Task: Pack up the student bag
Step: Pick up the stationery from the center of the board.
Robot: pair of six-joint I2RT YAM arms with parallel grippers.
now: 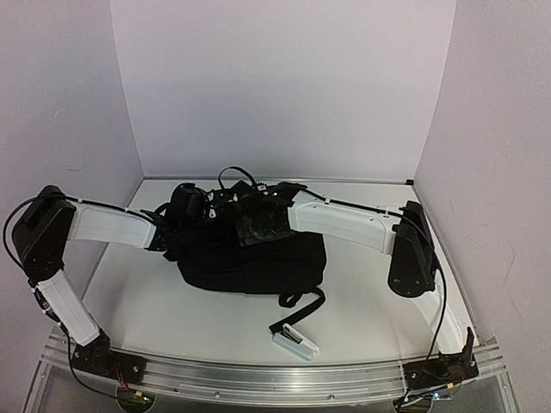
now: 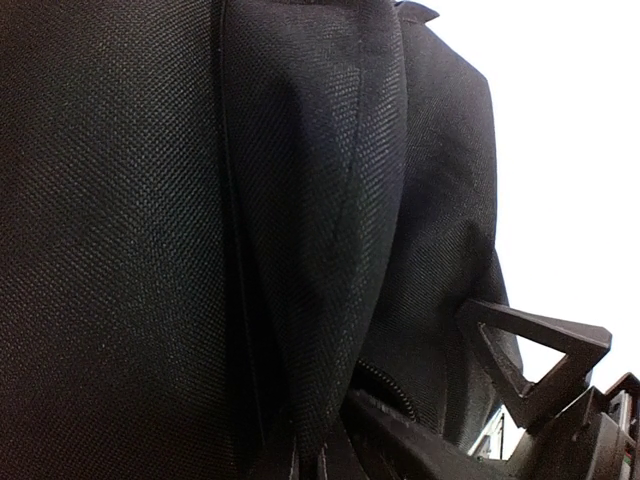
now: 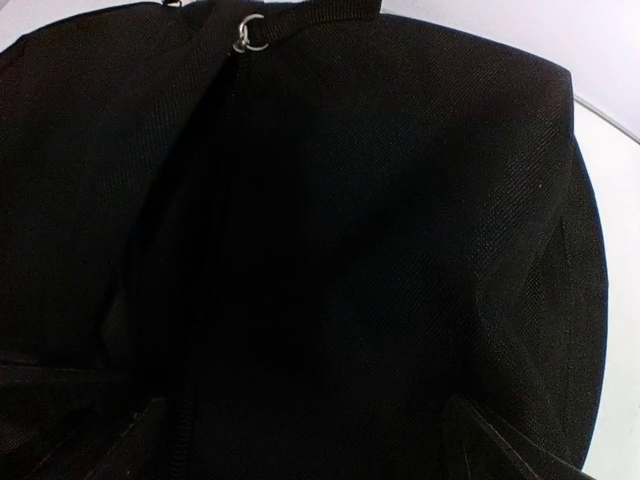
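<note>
Top external: one student bag [image 1: 250, 258] | left hand [image 2: 312, 462] pinching its fabric | right hand [image 3: 300, 440] spread open

Here's the white table [image 1: 146, 301], closed in by pale walls [image 1: 284, 86] on its left, far and right sides. Lying on it, around the middle and a touch toward the far side, is the student bag [image 1: 250, 258]: big, black, soft, slumped on the surface. A black strap [image 1: 303, 310] trails from the bag's near edge across the table toward the front, and a small white tag-like piece [image 1: 295, 342] rests at its end. A metal rail [image 1: 275, 374] runs along the near edge.
</note>
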